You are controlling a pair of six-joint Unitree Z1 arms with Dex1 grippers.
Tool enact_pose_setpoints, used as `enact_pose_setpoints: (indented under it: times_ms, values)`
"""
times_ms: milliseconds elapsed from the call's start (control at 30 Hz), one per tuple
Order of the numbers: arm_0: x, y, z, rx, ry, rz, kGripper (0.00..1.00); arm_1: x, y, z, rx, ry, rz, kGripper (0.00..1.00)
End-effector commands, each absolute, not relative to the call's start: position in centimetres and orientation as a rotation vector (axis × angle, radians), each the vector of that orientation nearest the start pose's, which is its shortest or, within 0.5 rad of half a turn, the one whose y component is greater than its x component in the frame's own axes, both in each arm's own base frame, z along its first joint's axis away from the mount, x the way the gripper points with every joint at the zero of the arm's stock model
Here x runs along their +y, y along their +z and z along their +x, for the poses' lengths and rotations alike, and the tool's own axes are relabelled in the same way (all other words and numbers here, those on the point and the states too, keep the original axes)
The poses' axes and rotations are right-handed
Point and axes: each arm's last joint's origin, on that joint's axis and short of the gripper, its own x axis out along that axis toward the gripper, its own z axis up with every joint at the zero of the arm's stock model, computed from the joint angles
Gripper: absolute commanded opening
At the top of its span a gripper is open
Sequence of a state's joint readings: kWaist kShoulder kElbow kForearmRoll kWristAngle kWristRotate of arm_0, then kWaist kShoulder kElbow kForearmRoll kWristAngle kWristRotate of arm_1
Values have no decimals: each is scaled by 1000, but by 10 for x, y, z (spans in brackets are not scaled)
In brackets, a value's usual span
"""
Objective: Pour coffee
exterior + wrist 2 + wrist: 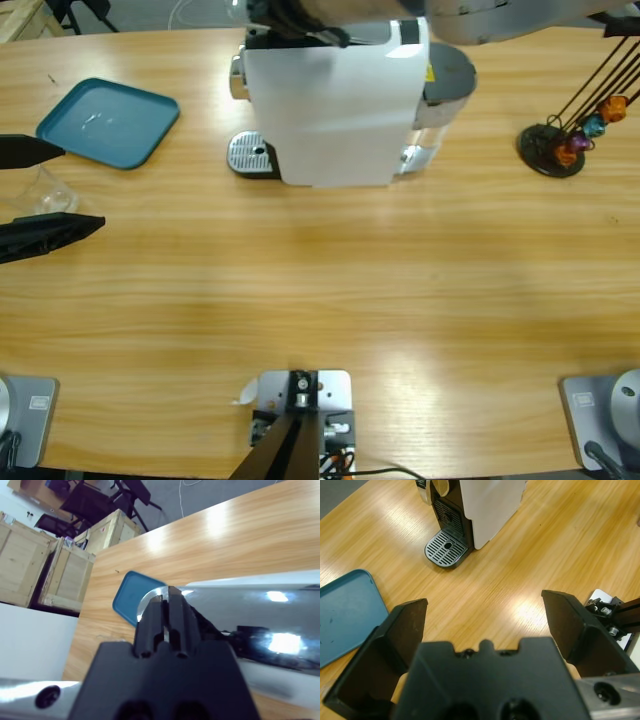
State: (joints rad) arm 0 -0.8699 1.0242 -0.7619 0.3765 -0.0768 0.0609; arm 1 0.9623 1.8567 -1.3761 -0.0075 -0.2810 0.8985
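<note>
item: coffee, pending pour

**contents.** no coffee could be made out anywhere. the only vessel for it, a clear glass, stood at the far left edge of the worktop. whether it held any liquid could not be told.

**handling, judged.** the glass looked thin-walled, light, smooth and breakable. best taken around the mid-wall with gentle, even pressure and kept upright. a shallow fill would add little weight but would slop if tipped early.

**left gripper.** jaws spread wide, one on either side of the glass in the high view, not seen to touch it. its own wrist view showed no glass, only the gaping jaws and the worktop beyond.

**right gripper.** jaws clenched together with only a hairline between them and nothing gripped. the tips sat at a curved chrome part on top of the coffee machine.

**machine.** white-bodied, at the back centre of the worktop. its round drip grille was bare, with no cup on it.

**surroundings.** blue tray, near the glass towards the back left. capsule stand with coloured capsules, well apart at the back right.
</note>
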Motion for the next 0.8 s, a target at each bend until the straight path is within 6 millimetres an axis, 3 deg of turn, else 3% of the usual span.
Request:
enact_pose_setpoints:
  times_ms: [33, 300, 367, 433, 467, 500, 533, 567, 667, 800]
  values:
    - [-112, 322, 90, 638, -918, 314, 1000, 356, 221, 247, 905, 321, 311, 0]
    - [-113, 322, 91, 640, -918, 315, 1000, 352, 210, 249, 944, 267, 261, 0]
    - [-113, 323, 91, 635, -914, 314, 1000, 351, 219, 248, 913, 291, 292, 0]
    - [-112, 324, 93, 619, -882, 319, 1000, 347, 245, 244, 850, 392, 289, 0]
    - [-111, 325, 93, 612, -856, 321, 1000, 343, 265, 240, 812, 456, 266, 165]
    - [-109, 326, 94, 605, -819, 320, 1000, 339, 288, 236, 770, 516, 268, 837]
    - [-107, 327, 95, 598, -770, 316, 1000, 331, 317, 230, 700, 574, 261, 999]
    - [-104, 328, 96, 590, -711, 312, 1000, 322, 338, 224, 654, 607, 244, 1000]
    - [-86, 330, 100, 584, -467, 269, 1000, 296, 375, 207, 608, 641, 170, 1000]
    - [-70, 322, 104, 641, -292, 207, 1000, 267, 392, 188, 629, 629, 120, 1000]
